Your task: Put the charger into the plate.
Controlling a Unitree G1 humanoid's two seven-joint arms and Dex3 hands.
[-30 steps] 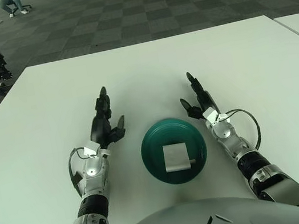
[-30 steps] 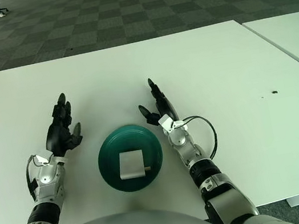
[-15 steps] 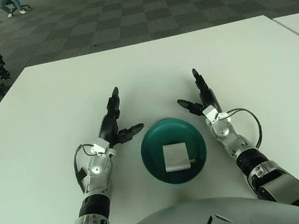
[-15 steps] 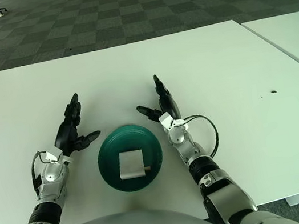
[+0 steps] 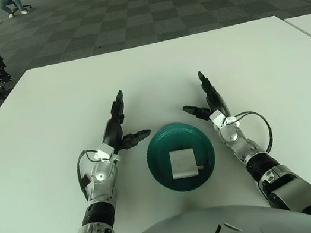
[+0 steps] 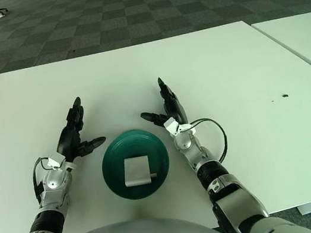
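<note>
Both hands have stayed open and shifted slightly since a second ago; charger (image 5: 183,163) unmoved in plate (image 5: 156,155)
You see left hand (image 5: 114,139) and right hand (image 5: 209,107) flanking it, fingers splayed, holding nothing; judge placement done, so withdraw without nudging the rim

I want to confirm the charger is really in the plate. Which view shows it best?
Left eye view: the white charger lies inside the green plate, near frame centre. The right eye view shows the same, shifted left. Both hands are open beside the plate.
</note>
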